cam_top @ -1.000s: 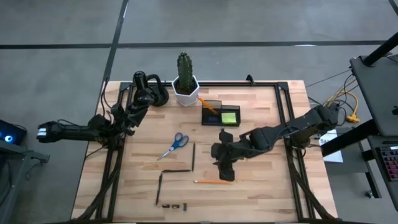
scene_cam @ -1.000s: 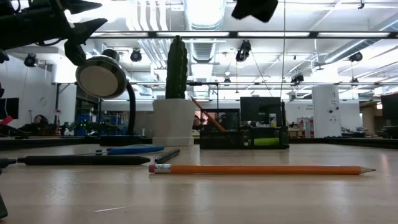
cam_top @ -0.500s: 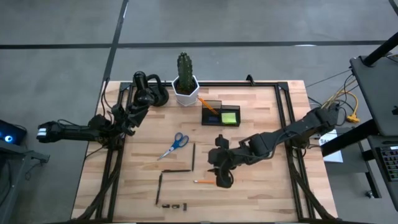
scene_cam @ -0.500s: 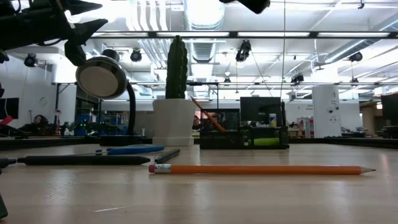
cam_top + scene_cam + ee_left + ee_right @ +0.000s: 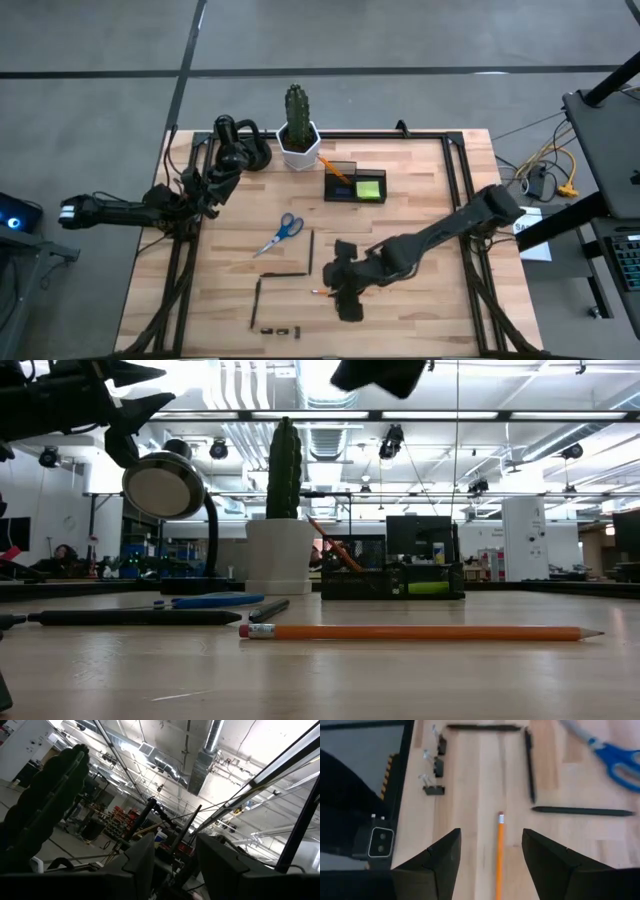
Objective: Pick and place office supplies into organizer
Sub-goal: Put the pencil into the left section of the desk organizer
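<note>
An orange pencil [image 5: 500,851] lies flat on the table, its eraser end [image 5: 500,815] toward the table's left. My right gripper [image 5: 491,837] is open above it, one finger on each side, touching nothing; in the high view my right gripper [image 5: 347,290] covers most of the pencil [image 5: 322,292]. The dark organizer [image 5: 355,183] stands at the far middle and holds a lime-green pad [image 5: 368,188] and a slanting pencil [image 5: 338,170]. Blue-handled scissors [image 5: 280,234], dark pens [image 5: 311,250] and black clips [image 5: 280,329] lie on the table. My left gripper [image 5: 175,870] is open and raised at the far left.
A white hexagonal cactus pot [image 5: 298,145] and a black rounded gadget [image 5: 240,150] stand at the far edge, left of the organizer. Three clips [image 5: 434,790] lie near the table's near edge, beyond the pencil's eraser end. Black frame rails [image 5: 185,270] run along both sides.
My right gripper has gone toward the table's near edge and left, from the table's middle to a place over the orange pencil, staying open. The pencil and the other things have kept still.
</note>
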Robot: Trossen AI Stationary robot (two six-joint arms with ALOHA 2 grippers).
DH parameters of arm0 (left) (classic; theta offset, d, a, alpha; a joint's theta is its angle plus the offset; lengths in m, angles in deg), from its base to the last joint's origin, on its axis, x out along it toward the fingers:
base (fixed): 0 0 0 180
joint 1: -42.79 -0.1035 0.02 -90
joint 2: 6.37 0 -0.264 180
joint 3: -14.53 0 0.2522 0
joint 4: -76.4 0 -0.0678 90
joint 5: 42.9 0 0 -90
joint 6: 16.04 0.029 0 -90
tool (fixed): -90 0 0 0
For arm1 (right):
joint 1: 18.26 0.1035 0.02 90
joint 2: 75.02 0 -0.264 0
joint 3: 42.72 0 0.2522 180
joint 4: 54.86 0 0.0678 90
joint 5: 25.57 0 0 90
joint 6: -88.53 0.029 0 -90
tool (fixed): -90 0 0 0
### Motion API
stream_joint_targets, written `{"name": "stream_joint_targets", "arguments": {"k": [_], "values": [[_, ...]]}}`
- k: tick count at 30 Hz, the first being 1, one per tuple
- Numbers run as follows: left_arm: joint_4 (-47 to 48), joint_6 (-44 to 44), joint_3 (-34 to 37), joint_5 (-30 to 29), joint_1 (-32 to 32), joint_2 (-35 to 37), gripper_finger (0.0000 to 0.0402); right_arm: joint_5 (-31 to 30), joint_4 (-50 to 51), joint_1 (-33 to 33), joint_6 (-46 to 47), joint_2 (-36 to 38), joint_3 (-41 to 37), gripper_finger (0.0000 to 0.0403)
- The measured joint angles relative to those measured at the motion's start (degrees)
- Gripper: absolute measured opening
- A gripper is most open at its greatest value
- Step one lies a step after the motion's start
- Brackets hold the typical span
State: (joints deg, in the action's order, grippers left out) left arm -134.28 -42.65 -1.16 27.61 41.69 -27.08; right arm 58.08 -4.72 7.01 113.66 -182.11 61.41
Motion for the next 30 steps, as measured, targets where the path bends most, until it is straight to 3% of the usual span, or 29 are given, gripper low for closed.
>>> {"name": "stream_joint_targets", "arguments": {"k": [13, 30], "values": [[0.4, 0.0, 0.0, -0.1, 0.0, 0.2, 0.013, 3.9, 11.3, 0.0, 0.4, -12.7, 10.7, 0.0194], [0.4, 0.0, 0.1, 0.0, 0.0, 0.2, 0.013, 2.9, 10.8, -0.1, 1.8, -18.7, 11.1, 0.0173]]}}
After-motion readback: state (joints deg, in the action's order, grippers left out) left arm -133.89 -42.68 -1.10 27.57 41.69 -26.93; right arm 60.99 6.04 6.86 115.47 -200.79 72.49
